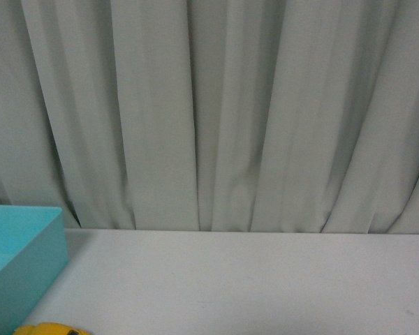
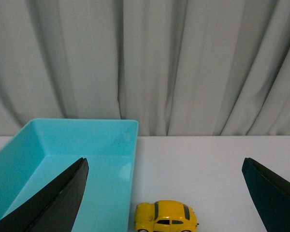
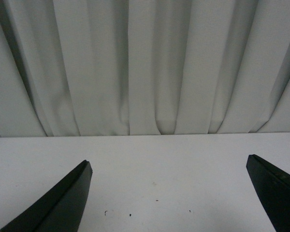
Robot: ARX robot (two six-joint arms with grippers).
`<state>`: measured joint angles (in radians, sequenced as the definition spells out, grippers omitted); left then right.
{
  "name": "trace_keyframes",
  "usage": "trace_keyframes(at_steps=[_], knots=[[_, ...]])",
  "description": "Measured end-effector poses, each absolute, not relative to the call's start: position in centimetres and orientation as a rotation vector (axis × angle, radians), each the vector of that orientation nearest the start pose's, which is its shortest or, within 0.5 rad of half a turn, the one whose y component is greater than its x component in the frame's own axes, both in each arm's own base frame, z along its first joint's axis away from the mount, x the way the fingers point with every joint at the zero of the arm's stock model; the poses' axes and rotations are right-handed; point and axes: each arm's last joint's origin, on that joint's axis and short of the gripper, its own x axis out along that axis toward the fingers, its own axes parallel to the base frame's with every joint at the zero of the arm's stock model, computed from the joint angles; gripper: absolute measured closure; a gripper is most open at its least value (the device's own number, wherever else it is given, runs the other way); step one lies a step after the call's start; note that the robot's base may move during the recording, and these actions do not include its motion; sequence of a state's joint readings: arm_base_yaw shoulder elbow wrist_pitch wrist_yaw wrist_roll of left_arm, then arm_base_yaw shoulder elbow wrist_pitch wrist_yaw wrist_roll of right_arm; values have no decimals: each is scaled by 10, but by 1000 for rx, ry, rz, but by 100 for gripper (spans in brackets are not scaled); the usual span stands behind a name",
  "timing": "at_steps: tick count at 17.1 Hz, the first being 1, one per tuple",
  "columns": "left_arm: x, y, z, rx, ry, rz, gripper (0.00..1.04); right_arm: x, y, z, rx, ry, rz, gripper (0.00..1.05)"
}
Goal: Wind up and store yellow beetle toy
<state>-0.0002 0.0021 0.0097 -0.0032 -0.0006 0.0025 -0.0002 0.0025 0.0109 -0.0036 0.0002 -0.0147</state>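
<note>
A big pale grey curtain (image 1: 209,112) hung in folds behind everything. Below it lay the white counter (image 1: 265,279). An open blue box (image 2: 130,145) sat on the counter on the robot's left side. The left fingers (image 2: 58,203) were black and spread wide, with nothing between them. The right fingers (image 3: 63,203) were spread wide too and held nothing. The beetle (image 2: 166,217), a little yellow car with dark windows, stood on its wheels on the counter just beside the box, outside it. A few tiny dark specks (image 3: 130,214) dotted the counter near the right fingers.
</note>
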Motion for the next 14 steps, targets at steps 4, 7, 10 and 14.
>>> trace_keyframes(at_steps=[4, 7, 10, 14], knots=[[97, 0, 166, 2, -4, 0, 7, 97, 0, 167, -14, -5, 0, 7], [97, 0, 166, 2, -4, 0, 7, 97, 0, 167, -14, -5, 0, 7], [97, 0, 166, 2, -4, 0, 7, 97, 0, 167, -14, -5, 0, 7], [97, 0, 166, 2, -4, 0, 7, 97, 0, 167, -15, -5, 0, 7]])
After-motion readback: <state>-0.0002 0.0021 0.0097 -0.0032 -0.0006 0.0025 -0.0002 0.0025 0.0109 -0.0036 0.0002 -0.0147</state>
